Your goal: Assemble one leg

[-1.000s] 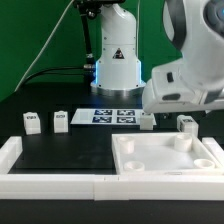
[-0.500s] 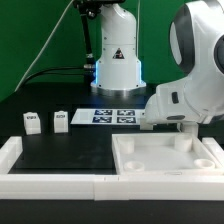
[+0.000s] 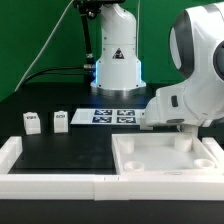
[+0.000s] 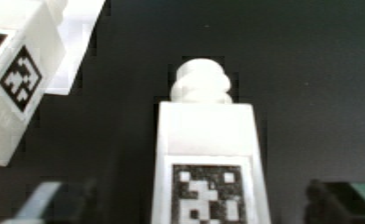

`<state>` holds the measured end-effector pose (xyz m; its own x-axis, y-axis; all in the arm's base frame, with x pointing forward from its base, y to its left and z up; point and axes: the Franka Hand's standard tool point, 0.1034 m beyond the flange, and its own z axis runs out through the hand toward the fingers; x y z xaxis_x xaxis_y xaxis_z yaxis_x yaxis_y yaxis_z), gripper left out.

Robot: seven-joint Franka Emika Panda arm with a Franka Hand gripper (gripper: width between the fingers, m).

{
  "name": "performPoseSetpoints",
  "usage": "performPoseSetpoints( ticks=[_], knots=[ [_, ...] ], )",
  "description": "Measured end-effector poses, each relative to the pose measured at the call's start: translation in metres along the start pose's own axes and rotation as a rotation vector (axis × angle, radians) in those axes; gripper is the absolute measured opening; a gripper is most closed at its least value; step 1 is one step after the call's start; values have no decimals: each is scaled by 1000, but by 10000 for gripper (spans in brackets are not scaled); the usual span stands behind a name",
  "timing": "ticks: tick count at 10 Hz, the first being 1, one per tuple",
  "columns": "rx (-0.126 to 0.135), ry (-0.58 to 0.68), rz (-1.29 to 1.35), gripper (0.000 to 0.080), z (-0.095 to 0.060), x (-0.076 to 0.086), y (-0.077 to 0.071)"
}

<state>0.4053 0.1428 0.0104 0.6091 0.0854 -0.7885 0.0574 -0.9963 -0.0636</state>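
In the wrist view a white leg (image 4: 211,140) with a black-and-white tag and a rounded peg on its end lies on the black table between my two fingers. My gripper (image 4: 200,200) is open, with a dark gap between the leg and each finger (image 4: 54,200). A second tagged leg (image 4: 28,70) lies close beside it. In the exterior view two more legs (image 3: 33,122) (image 3: 61,120) stand at the left. My arm's white hand (image 3: 178,103) hangs low at the right and hides the fingers and the legs under it.
The large white tray-like piece (image 3: 165,160) with a raised rim lies at the front right, just in front of my hand. The marker board (image 3: 110,116) lies at the robot's base. A white U-shaped rail (image 3: 20,152) runs along the left, front and right edges.
My arm has come down a little at the right, so it now covers the two legs that partly showed there a second ago. In the last half second it has barely moved.
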Motion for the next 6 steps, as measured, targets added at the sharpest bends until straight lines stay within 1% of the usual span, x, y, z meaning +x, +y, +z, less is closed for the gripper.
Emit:
performPoseSetpoints(
  ticks=[1, 2, 6],
  knots=[
    [0, 0, 0, 376, 0, 0, 0],
    [0, 0, 0, 287, 0, 0, 0],
    [0, 0, 0, 288, 0, 0, 0]
  ],
)
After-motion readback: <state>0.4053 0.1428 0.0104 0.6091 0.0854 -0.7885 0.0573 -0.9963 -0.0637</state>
